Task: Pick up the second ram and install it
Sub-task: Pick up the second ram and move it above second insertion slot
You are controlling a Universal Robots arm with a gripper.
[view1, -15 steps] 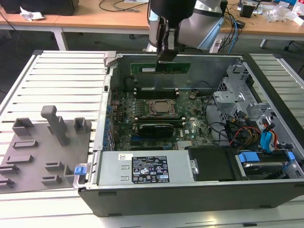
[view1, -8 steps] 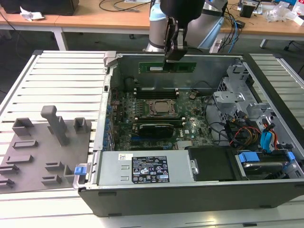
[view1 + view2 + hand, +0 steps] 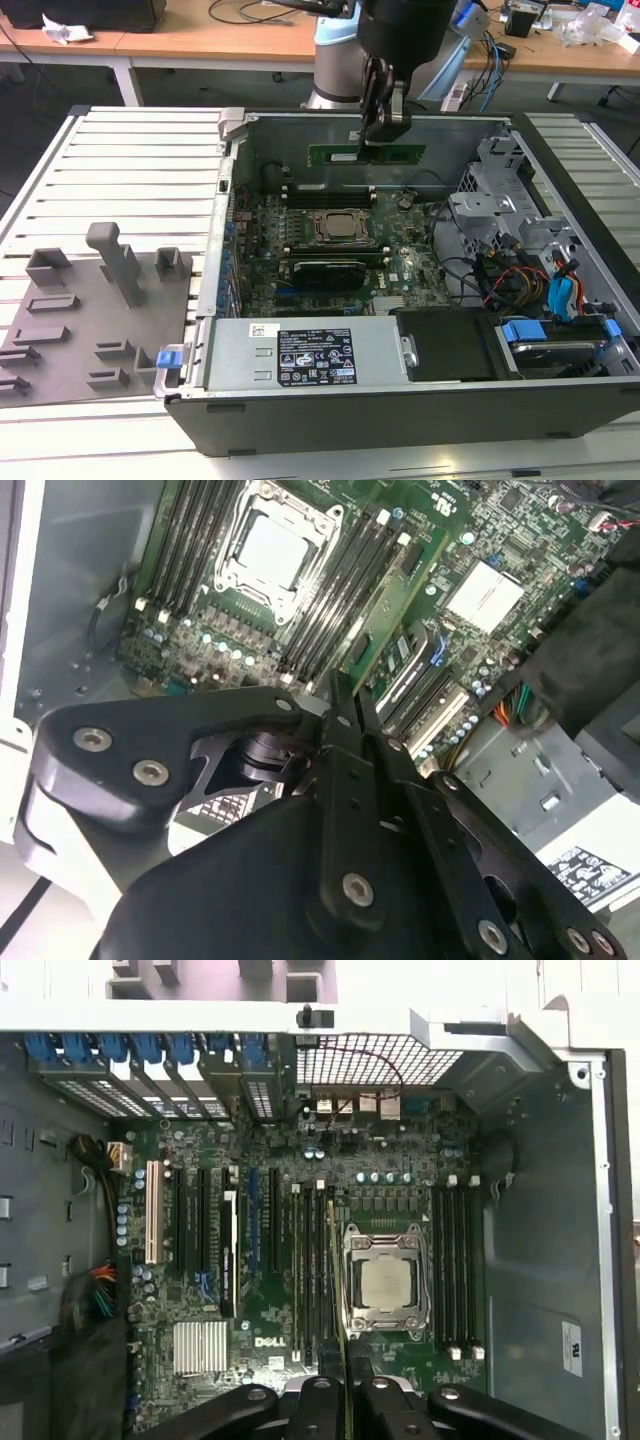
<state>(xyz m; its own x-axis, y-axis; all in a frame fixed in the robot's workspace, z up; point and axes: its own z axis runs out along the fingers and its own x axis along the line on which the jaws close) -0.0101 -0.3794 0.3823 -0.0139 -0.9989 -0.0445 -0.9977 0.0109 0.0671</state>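
Our gripper [image 3: 372, 140] is pinched on the second ram [image 3: 340, 154], its fingers pressed against the two flat faces near the middle of the stick's upper long edge. In the exterior view the stick hangs level and lengthwise, a green strip running out to both sides of the fingers. It sits up in front of the far inner wall of the computer case [image 3: 275, 135] and looks clear of the board below.

In the first wrist view we look down past the gripper [image 3: 340, 1392] and see the second ram [image 3: 337, 1280] edge-on. It is a thin line running parallel to the memory slots [image 3: 455, 1260], just beside the CPU socket [image 3: 387, 1285] in the picture. We cannot tell which slot it stands over. The motherboard [image 3: 400, 265] lies flat in the case, and the grey tray [image 3: 90, 300] rests on the table outside it, at the exterior view's left.

We judge the stick very light, stiff and thin, with smooth faces that could slip under a weak pinch. It is also brittle, so twisting or bending would harm it. The chips and the contact edge along the bottom are best left untouched. A central hold high on the faces, as we have here, seems right to us, since it keeps the stick level
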